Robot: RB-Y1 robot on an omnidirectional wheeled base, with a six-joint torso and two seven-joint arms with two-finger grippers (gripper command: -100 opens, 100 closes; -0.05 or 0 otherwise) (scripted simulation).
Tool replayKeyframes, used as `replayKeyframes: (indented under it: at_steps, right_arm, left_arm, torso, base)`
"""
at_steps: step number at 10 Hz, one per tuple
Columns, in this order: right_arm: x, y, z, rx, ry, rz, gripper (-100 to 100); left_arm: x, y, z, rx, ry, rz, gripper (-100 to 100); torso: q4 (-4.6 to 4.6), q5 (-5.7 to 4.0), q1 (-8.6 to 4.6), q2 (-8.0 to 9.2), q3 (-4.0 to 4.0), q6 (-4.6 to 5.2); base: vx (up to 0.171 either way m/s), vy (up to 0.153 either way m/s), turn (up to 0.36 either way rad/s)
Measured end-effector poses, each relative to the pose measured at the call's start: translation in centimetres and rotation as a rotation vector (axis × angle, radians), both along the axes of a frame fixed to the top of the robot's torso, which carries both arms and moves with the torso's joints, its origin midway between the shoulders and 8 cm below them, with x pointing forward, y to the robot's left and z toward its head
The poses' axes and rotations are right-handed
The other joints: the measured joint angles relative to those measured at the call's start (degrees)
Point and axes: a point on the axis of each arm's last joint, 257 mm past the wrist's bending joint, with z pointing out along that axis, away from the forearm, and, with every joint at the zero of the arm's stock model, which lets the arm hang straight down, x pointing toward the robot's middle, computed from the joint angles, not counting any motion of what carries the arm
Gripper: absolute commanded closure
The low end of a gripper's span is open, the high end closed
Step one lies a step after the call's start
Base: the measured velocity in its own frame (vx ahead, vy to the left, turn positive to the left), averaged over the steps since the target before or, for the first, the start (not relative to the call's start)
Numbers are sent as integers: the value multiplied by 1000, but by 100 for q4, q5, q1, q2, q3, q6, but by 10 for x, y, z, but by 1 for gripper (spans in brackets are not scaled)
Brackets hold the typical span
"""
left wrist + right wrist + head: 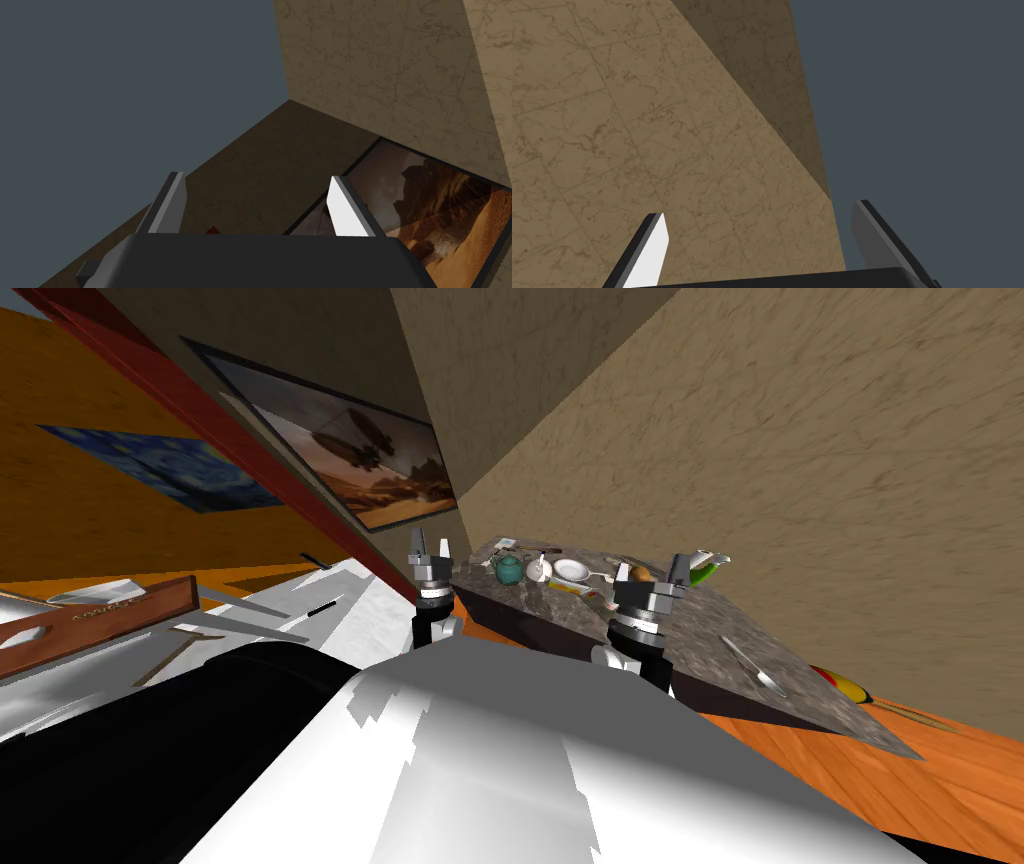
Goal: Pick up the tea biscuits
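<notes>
Tan marbled walls meet in a corner behind a dark, stone-patterned worktop (700, 628), which stands on an orange wood floor (950, 778). Seen from the head, a framed picture (375, 468) hangs on the left wall. At the worktop's far end a teal teapot (509, 570), a white cup (538, 571) and a white plate (571, 569) sit in a row, close together. Just beside the plate, on its near side, lies a small flat pack (567, 586) with yellow on it. It looks like the tea biscuits, though it is too small to read. A brown lump (641, 574) and a green thing (708, 572) lie further right, and a spoon (755, 666) rests alone toward the near right end.

The left arm (432, 598) is raised at the worktop's left corner, with the left jaws pointing upward. The right arm (640, 618) is raised over the worktop's near edge, and the right jaws stand close to the brown lump. Neither touches the pack, which lies between the two arms and beyond them.

From the left wrist, the left fingers (170, 200) stand wide apart with nothing between them.

From the right wrist, the right fingers (652, 250) are likewise spread and empty.
</notes>
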Motion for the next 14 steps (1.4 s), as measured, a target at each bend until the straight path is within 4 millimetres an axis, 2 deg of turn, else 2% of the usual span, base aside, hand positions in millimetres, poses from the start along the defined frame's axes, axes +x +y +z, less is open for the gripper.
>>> replayKeyframes:
  at_steps: [4, 8, 9, 14]
  right_arm:
    - [11, 14, -24, -74, 64, 68, -100]
    - [22, 30, -68, -169, 157, 152, -100]
    - [23, 33, -74, -189, 170, 165, -100]
    - [26, 39, -109, -298, 251, 228, -100]
  left_arm:
    - [0, 0, 0, 0, 0, 0, 0]
    - [0, 0, 0, 0, 0, 0, 0]
    - [0, 0, 0, 0, 0, 0, 0]
    - [0, 0, 0, 0, 0, 0, 0]
  torso:
    - [6, 6, 27, 26, 15, -2]
    - [8, 9, 38, 34, 20, -2]
    - [7, 7, 24, 28, 17, 1]
    - [6, 5, 19, 27, 16, -1]
  base:
    - [-73, 71, 172]
    - [-74, 93, 187]
    - [-61, 64, 178]
    - [-51, 58, 119]
